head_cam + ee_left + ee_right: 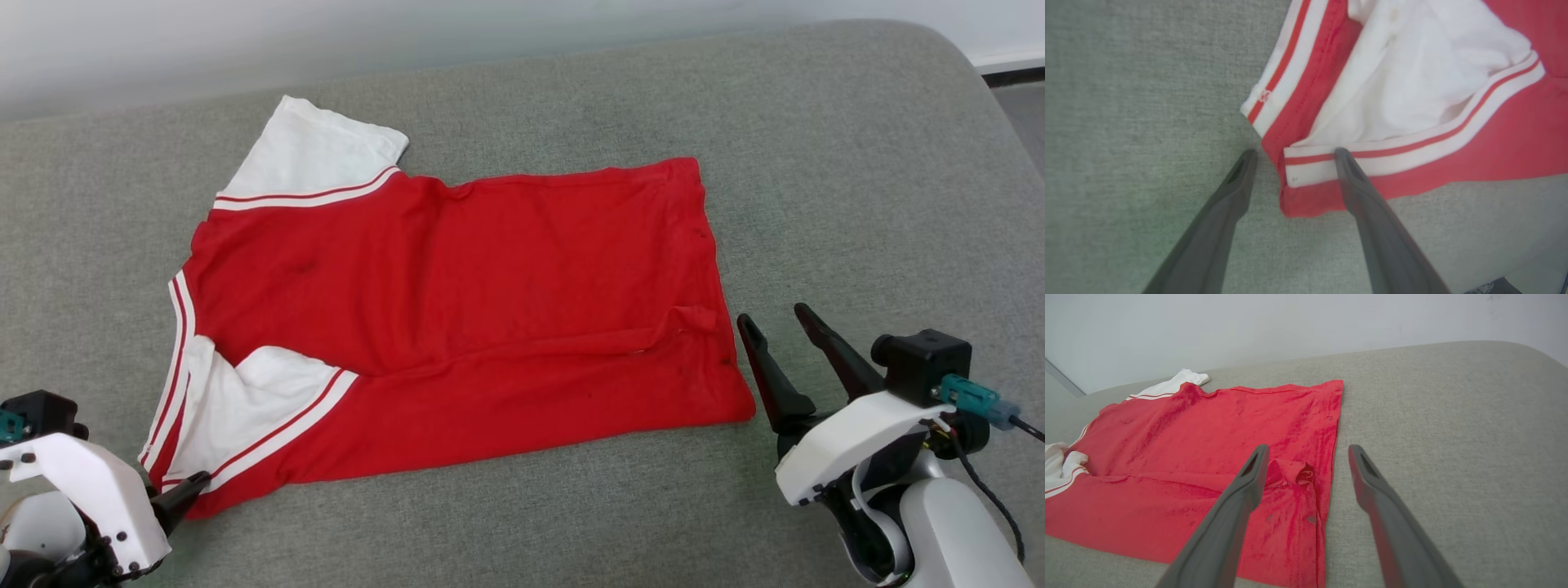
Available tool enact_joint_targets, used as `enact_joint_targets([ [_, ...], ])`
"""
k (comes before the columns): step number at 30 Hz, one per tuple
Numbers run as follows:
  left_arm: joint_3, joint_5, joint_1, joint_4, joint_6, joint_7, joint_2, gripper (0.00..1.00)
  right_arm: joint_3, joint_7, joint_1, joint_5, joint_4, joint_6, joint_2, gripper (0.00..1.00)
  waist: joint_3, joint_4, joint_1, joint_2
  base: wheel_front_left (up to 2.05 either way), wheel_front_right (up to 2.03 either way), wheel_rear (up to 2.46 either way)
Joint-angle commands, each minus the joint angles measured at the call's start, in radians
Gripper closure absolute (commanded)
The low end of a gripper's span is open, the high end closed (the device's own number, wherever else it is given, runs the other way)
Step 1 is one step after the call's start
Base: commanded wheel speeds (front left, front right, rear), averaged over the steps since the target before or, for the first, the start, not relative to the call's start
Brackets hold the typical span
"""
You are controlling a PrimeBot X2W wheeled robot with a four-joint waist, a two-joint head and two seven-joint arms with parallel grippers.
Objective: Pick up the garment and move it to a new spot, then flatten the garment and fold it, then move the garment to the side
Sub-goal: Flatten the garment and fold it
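Note:
The garment [457, 302], a red shirt with white sleeves and striped trim, lies spread on a grey cushioned surface, with its near long edge folded over. My left gripper [175, 502] is at the shirt's near left corner. In the left wrist view that gripper [1295, 154] is open, one fingertip over the striped trim of the garment [1494, 143], the other over bare cushion. My right gripper [774, 315] stands open just right of the hem's near corner. In the right wrist view the right gripper [1308, 449] straddles the hem edge of the garment [1188, 437], above a small wrinkle.
The grey cushion [857, 163] extends well beyond the shirt on the right and along the near edge. A pale wall [408, 33] runs behind it. The cushion's rounded right edge drops to the floor [1020, 106].

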Motion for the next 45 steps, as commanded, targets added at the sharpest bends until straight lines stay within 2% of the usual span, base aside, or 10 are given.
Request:
enact_joint_targets([
  [1,-0.034,-0.011,0.008,0.024,-0.009,0.021,-0.037,0.29,-0.007,0.001,-0.013,0.007,0.002,-0.001,-0.001,0.00,0.009,-0.003,0.0001,-0.0001,0.00,0.00,0.00],
  [3,-0.043,-0.018,-0.003,0.031,-0.021,0.020,-0.060,1.00,-0.018,0.012,-0.010,0.015,0.003,-0.001,-0.008,0.00,0.010,0.000,0.0001,-0.0001,0.00,0.00,0.00],
  [12,-0.051,0.027,-0.067,0.078,-0.083,-0.054,-0.084,1.00,-0.096,0.263,0.034,0.106,0.023,-0.001,-0.078,0.00,-0.044,0.033,0.0001,-0.0001,0.00,0.00,0.00],
  [19,-0.056,0.079,-0.109,0.016,-0.073,-0.106,-0.096,1.00,-0.090,0.535,0.017,0.162,0.017,-0.001,-0.119,0.00,-0.055,0.079,0.0001,-0.0001,0.00,0.00,0.00],
  [30,-0.084,0.114,-0.179,-0.018,-0.076,-0.121,-0.129,1.00,-0.013,0.689,-0.081,0.188,0.138,-0.001,-0.077,0.00,0.017,0.144,0.0001,-0.0001,0.00,0.00,0.00],
  [31,-0.086,0.117,-0.183,-0.016,-0.076,-0.123,-0.131,1.00,-0.001,0.698,-0.082,0.196,0.150,-0.001,-0.071,0.24,0.020,0.147,0.0001,-0.0001,0.00,0.00,0.00],
  [32,-0.086,0.117,-0.183,-0.016,-0.076,-0.123,-0.131,1.00,-0.001,0.698,-0.082,0.196,0.150,-0.001,-0.071,0.24,0.020,0.147,0.0001,-0.0001,0.00,0.00,0.00],
  [33,-0.087,0.119,-0.186,-0.012,-0.080,-0.124,-0.131,1.00,0.010,0.704,-0.084,0.200,0.159,0.000,-0.071,0.71,0.022,0.149,0.0001,-0.0001,0.00,0.00,0.00],
  [34,-0.090,0.120,-0.187,-0.010,-0.082,-0.126,-0.135,1.00,0.019,0.708,-0.087,0.202,0.166,0.000,-0.072,1.00,0.022,0.151,0.0001,-0.0001,0.00,0.00,0.00],
  [45,-0.088,0.125,-0.143,0.009,-0.059,-0.167,-0.157,1.00,0.031,0.637,-0.110,0.219,0.129,0.000,-0.124,1.00,-0.050,0.144,0.0001,-0.0001,0.00,0.00,0.00],
])
